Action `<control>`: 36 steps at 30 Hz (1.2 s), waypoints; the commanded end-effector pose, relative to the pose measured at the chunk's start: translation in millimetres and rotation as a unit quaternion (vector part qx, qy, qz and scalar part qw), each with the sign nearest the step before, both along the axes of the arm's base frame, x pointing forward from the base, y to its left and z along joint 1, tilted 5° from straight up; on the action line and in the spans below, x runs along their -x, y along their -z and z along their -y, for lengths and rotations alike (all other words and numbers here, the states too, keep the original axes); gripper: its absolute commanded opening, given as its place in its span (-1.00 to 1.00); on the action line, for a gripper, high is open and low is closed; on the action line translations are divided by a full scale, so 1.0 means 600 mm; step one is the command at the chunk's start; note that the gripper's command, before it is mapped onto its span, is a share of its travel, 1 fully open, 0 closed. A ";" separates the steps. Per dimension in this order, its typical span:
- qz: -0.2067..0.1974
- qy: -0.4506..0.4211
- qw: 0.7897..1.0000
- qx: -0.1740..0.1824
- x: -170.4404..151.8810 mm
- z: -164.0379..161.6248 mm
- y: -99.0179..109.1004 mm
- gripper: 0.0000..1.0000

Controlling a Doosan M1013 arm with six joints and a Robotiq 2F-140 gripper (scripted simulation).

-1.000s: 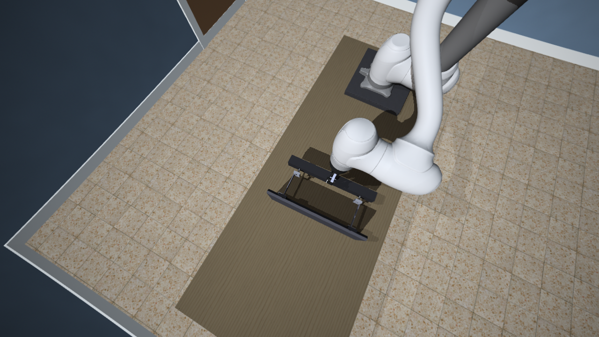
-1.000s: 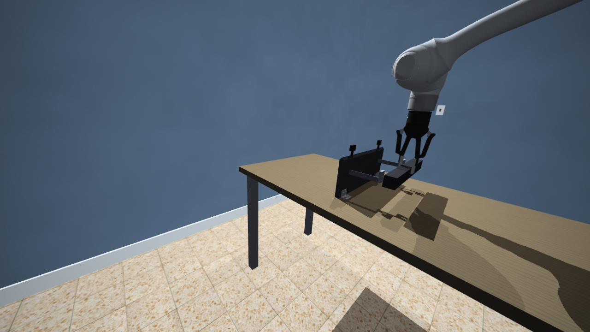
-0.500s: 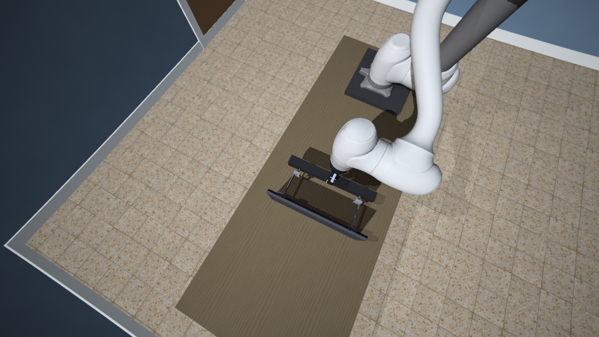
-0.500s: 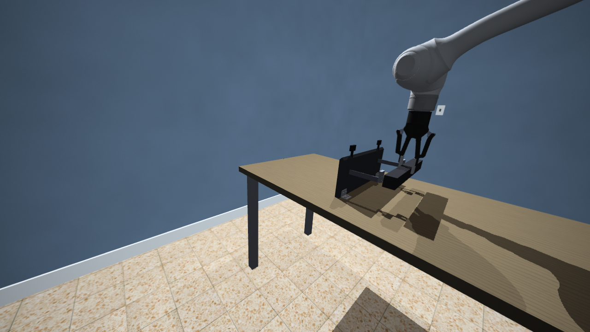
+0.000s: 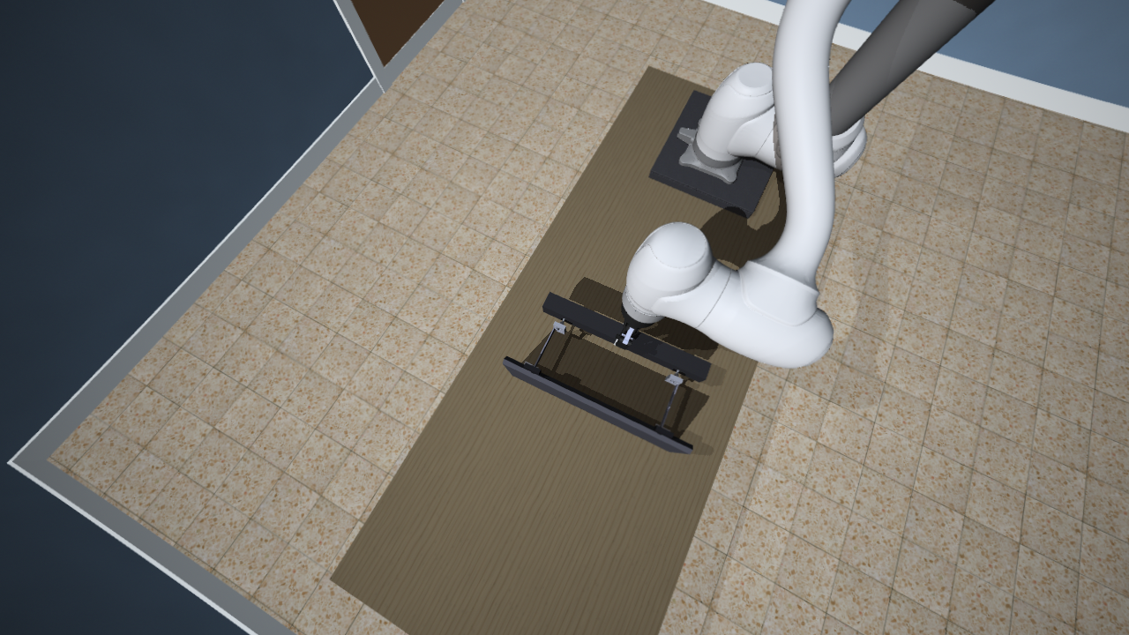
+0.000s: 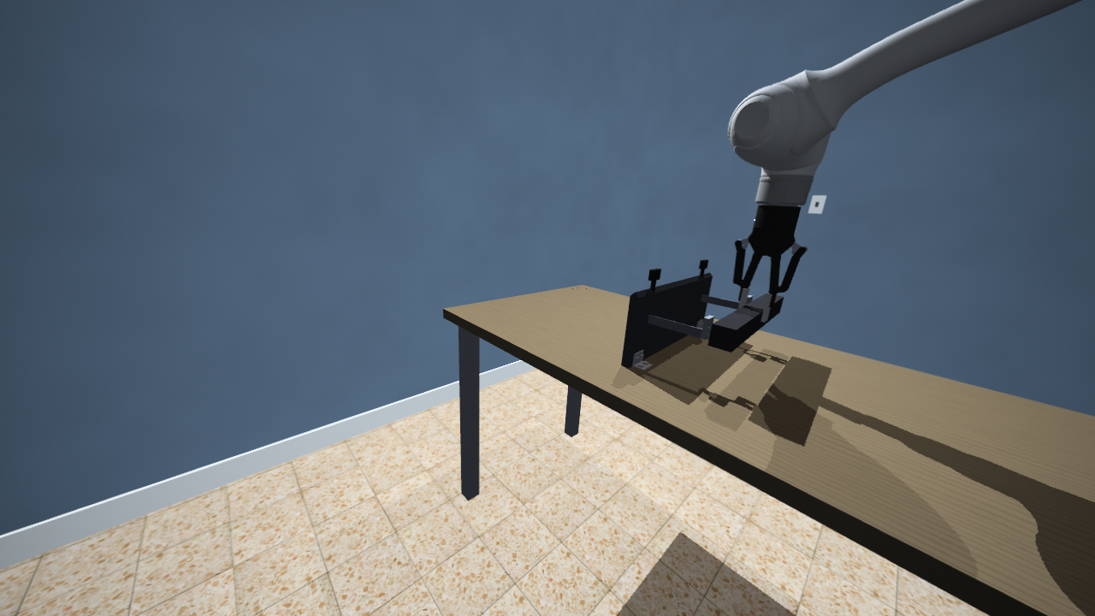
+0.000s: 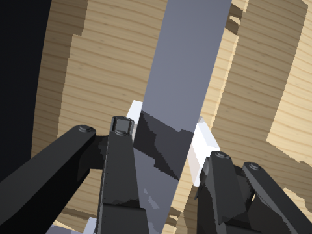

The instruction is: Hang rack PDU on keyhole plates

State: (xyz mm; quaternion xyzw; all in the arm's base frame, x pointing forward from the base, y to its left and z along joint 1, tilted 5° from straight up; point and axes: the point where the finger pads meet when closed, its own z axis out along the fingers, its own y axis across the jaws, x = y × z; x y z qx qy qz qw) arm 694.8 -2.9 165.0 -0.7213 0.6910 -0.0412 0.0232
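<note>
The rack PDU (image 5: 634, 337) is a long dark bar held above the table, level, by my gripper (image 5: 626, 334), which is shut on its middle. In the side view the PDU (image 6: 736, 324) hangs under the gripper (image 6: 760, 297) next to the ends of two grey arms. These arms carry small keyhole plates (image 5: 558, 326) (image 5: 673, 379) and stick out from a dark upright backboard (image 5: 593, 408) (image 6: 665, 317). In the wrist view the PDU (image 7: 182, 91) runs between my fingers. Whether the back buttons sit in the slots is hidden.
The robot base (image 5: 710, 166) stands on a dark plate at the far end of the brown table. The backboard stands across the table's width, about midway along it. Two small posts (image 6: 654, 277) rise from its top.
</note>
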 end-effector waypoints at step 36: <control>0.000 0.001 1.000 -0.001 -0.027 -0.002 -0.002 -1.00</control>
